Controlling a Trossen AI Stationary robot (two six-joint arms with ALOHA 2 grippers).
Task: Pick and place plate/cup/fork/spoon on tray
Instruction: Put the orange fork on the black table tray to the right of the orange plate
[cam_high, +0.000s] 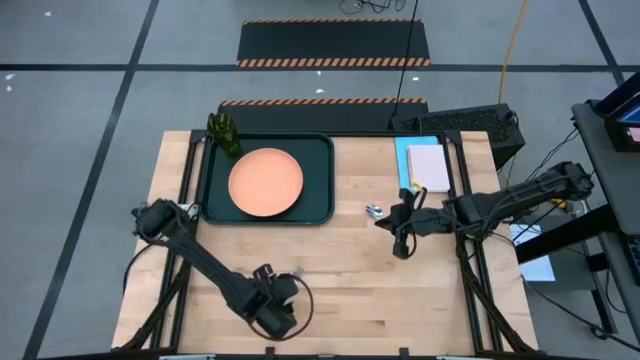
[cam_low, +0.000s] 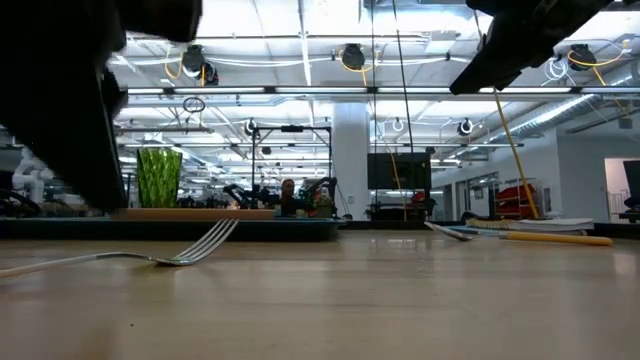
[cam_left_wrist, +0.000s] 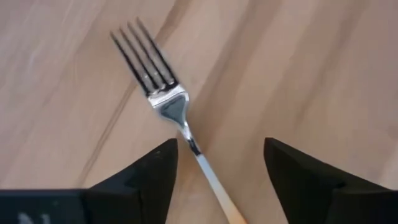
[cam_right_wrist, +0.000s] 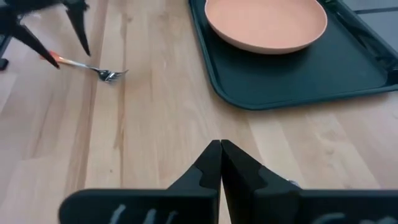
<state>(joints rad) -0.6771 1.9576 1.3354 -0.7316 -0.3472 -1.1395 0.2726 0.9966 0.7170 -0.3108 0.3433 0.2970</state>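
Observation:
The salmon-orange plate (cam_high: 265, 182) lies on the dark tray (cam_high: 318, 205). The green cup (cam_high: 225, 134) stands at the tray's far left corner. The fork (cam_left_wrist: 163, 93) lies flat on the table near the front edge, and also shows in the low view (cam_low: 190, 250). My left gripper (cam_left_wrist: 217, 168) is open just above it, one finger on either side of the fork's neck, with gaps showing. The spoon (cam_low: 470, 232) lies on the table right of the tray. My right gripper (cam_right_wrist: 221, 163) is shut and empty, above the table beside the spoon (cam_high: 376, 211).
A light blue sheet with a pale notepad (cam_high: 428, 165) lies at the table's far right. Bare wood lies between the tray's near rim (cam_right_wrist: 267, 102) and the front edge. The right end of the tray (cam_right_wrist: 348, 68) is bare.

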